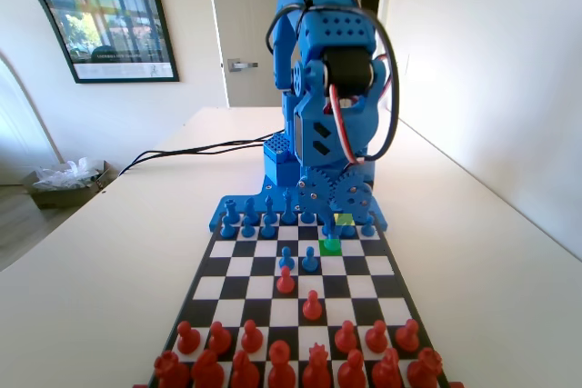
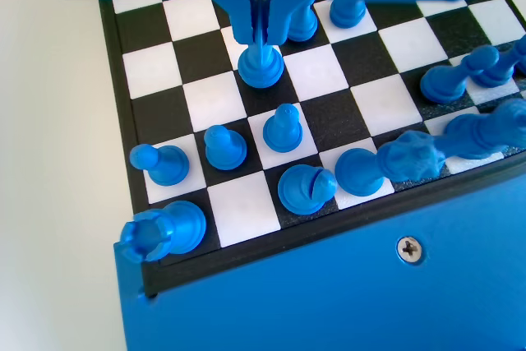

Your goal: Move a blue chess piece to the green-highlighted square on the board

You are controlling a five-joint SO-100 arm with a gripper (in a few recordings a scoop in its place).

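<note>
In the wrist view the hand point(image 2: 261, 34) is pinched nearly closed on the top of the blue chess piece point(image 2: 261, 67), which stands directly below it on the board point(image 2: 156, 71). The green-highlighted square point(image 1: 331, 245) lies under the hand in the fixed view.

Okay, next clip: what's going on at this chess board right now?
The blue arm is bent low over its own end of the board. In the wrist view its tool is closed around the top of a blue chess piece, which stands upright and looks to be on a black square. In the fixed view the green-highlighted square lies just below the arm's tool, two rows from a paler yellow-green square.
</note>
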